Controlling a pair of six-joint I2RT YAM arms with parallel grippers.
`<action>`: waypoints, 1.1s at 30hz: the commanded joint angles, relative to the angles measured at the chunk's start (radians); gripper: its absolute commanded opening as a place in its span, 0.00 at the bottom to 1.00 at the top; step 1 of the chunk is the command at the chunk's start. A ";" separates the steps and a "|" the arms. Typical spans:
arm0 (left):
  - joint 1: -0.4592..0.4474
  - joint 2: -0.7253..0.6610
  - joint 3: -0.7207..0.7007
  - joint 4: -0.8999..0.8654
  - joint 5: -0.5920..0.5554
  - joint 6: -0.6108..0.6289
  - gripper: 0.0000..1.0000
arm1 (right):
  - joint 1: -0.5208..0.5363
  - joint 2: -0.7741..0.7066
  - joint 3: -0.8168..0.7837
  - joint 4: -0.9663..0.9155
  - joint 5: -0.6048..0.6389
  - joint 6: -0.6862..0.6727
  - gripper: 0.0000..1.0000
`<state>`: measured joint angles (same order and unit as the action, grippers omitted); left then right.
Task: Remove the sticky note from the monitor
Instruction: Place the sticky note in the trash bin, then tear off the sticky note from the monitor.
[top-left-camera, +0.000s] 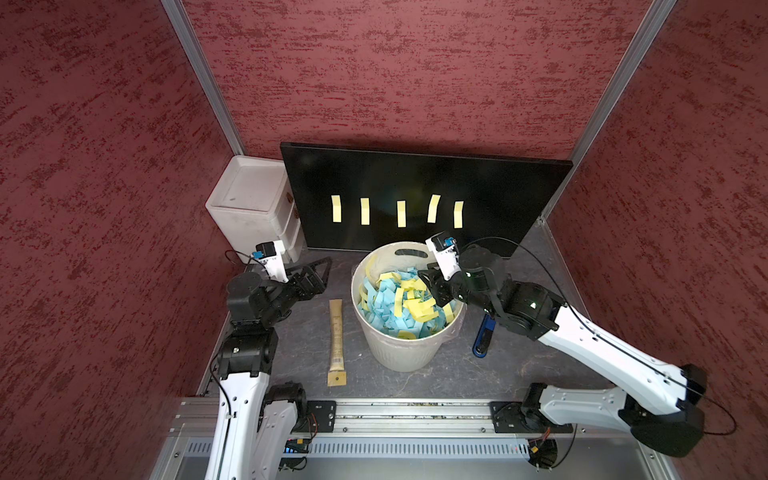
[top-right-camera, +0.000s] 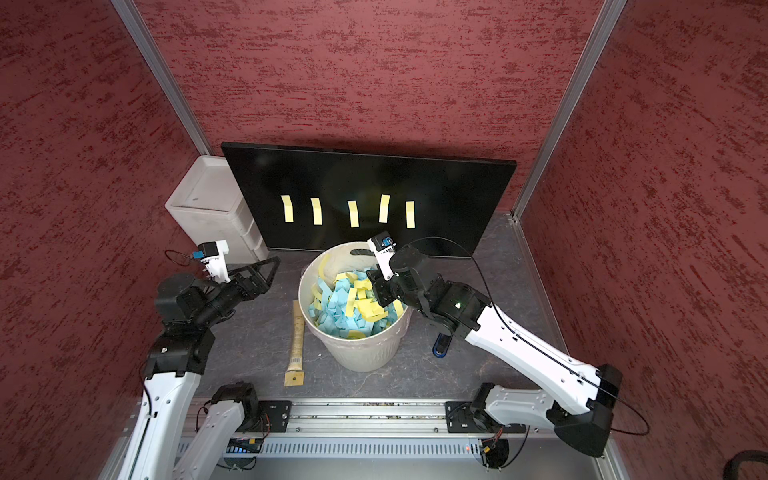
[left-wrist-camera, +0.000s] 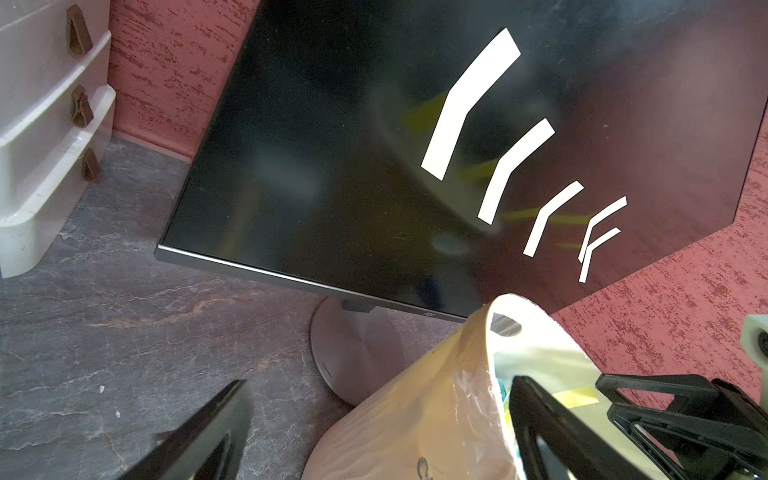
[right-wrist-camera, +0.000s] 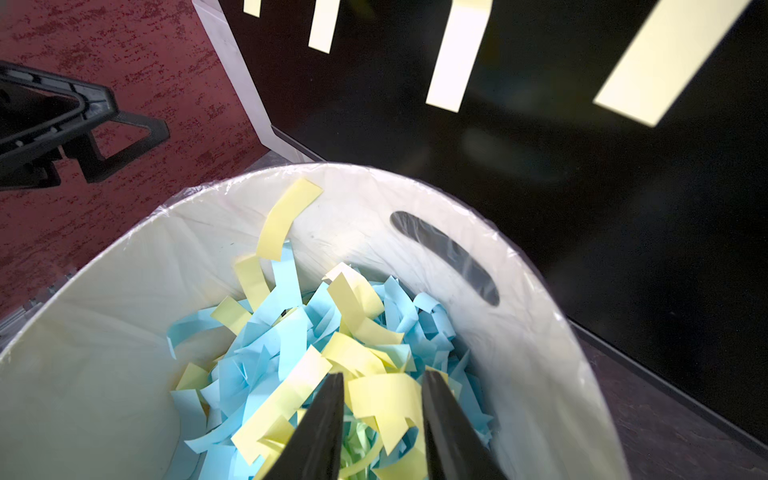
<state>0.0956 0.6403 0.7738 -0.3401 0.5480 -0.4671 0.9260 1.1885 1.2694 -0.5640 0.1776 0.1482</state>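
Currently the monitor stands upright at the far edge of the desk, close to the far wall. Five yellow sticky notes are stuck in a row across the lower half of its screen; the fourth from the left sits a little higher and tilted. Just left of the monitor is a white drawer box. A white bin with a clear liner stands on the near side of the monitor's middle, heaped with blue and yellow paper strips. Right gripper hangs over the right part of the bin's mouth, jaws parted with a clear gap. A curled yellow strip lies in that gap on top of the heap; whether it touches the jaws cannot be told. Left gripper hovers over the desk left of the bin, jaws spread wide and empty. A tan tube lies on the desk left of the bin; a blue and black object lies to its right, partly under the right arm.
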 joint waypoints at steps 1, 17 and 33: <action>0.011 -0.010 -0.008 0.012 0.011 -0.001 1.00 | 0.008 -0.027 0.028 0.036 0.043 -0.010 0.36; 0.010 -0.009 -0.011 0.010 0.010 -0.001 1.00 | -0.014 -0.103 -0.005 0.082 0.202 -0.008 0.41; 0.015 0.007 -0.011 0.014 0.013 -0.004 1.00 | -0.414 -0.211 -0.178 0.293 -0.261 0.342 0.45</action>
<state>0.0967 0.6456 0.7738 -0.3401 0.5495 -0.4675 0.5598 0.9806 1.1145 -0.3653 0.0811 0.3767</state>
